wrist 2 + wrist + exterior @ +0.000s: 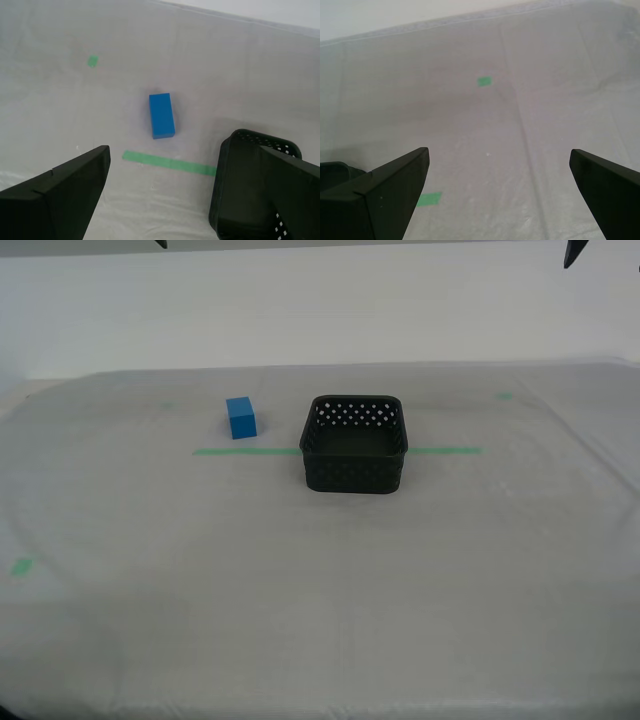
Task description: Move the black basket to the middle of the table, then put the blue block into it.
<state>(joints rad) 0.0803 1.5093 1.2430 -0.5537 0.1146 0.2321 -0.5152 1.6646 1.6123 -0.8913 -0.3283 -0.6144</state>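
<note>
The black basket [356, 445] stands upright and empty at the middle of the table [320, 590], across the green tape line [245, 451]. The blue block [241, 417] lies on the cloth just to the exterior view's left of the basket, apart from it. In the second wrist view, my second gripper [175, 200] is open and empty, high above the table, with the block [161, 115] ahead and the basket [237, 175] by one finger. My first gripper [497, 195] is open and empty above bare cloth; a basket corner [335, 172] shows at the frame edge.
Small green tape marks lie on the cloth at the far right [505, 395], far left [165, 405] and near left [20, 566]. Dark arm tips show at the exterior view's top edge [575, 252]. A white wall stands behind the table.
</note>
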